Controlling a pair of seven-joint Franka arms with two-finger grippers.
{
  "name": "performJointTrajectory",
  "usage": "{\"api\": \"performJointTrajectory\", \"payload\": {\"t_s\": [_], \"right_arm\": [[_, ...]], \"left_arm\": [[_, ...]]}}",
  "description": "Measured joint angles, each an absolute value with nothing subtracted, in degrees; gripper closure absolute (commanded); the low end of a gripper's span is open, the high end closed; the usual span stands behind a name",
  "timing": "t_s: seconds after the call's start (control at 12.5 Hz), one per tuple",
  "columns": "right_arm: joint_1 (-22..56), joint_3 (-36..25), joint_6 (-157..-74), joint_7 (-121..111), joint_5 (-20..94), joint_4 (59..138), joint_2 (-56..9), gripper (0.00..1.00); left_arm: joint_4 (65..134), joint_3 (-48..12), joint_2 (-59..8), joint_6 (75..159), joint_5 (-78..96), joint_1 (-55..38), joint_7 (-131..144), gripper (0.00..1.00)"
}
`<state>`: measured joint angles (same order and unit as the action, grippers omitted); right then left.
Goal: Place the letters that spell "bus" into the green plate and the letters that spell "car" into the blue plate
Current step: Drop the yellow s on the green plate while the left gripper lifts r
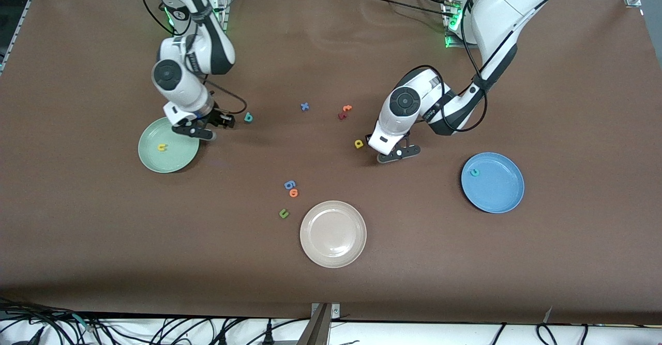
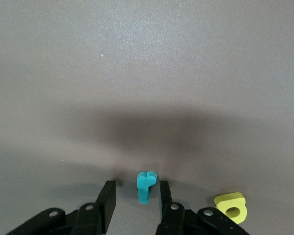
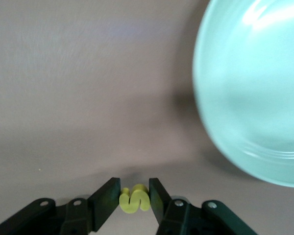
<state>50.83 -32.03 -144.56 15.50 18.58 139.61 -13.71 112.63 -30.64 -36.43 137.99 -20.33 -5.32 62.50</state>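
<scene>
In the front view, the right gripper (image 1: 204,126) is standing low in the upper left of the frame, just beside the rim of the green plate (image 1: 150,156). In the right wrist view its fingers (image 3: 107,196) are pinching the yellow "s" (image 3: 134,199) from both sides. The yellow "u" (image 1: 162,147) is lying in the green plate, and the teal "b" (image 1: 249,118) is lying on the table just beside this gripper.

The left gripper (image 1: 395,151) is standing right of the centre of the front view, down at the table. In the left wrist view its fingers (image 2: 108,195) are spread a little, and the thin teal "r" (image 2: 146,186) is sitting between them; a gap is showing on one side. The yellow "a" (image 1: 359,143) is lying just beside this gripper. The blue plate (image 1: 504,200) is sitting at the right of the frame, with the teal "c" (image 1: 474,172) inside it near the rim.
</scene>
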Motion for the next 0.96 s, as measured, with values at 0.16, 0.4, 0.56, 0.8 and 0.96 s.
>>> {"api": "performJointTrajectory", "payload": {"t_s": [0.16,0.4,0.56,0.8,0.96], "right_arm": [[50.8,-37.9,-135.0,10.7,17.9,135.0,-11.5,0.99],[50.0,-47.2,-128.9,1.0,16.6,131.3,-11.2,0.97],[48.8,-49.9,-129.6,-3.7,16.6,131.5,-13.6,0.93],[48.4,-49.6,-132.2,-4.6,16.6,131.5,-18.1,0.46],[48.6,-49.0,-133.7,-4.6,16.7,131.5,-20.0,0.02]], "left_arm": [[112.5,-30.6,-36.4,138.1,-20.3,-5.3,62.5,0.66],[112.4,-30.6,-36.5,138.1,-20.3,-5.3,62.6,0.70],[112.4,-30.5,-36.6,138.1,-20.3,-5.3,62.6,0.70],[112.2,-30.5,-37.0,138.1,-20.3,-5.3,62.6,0.72],[111.8,-30.4,-37.4,138.2,-20.3,-5.3,62.6,0.76]]}}
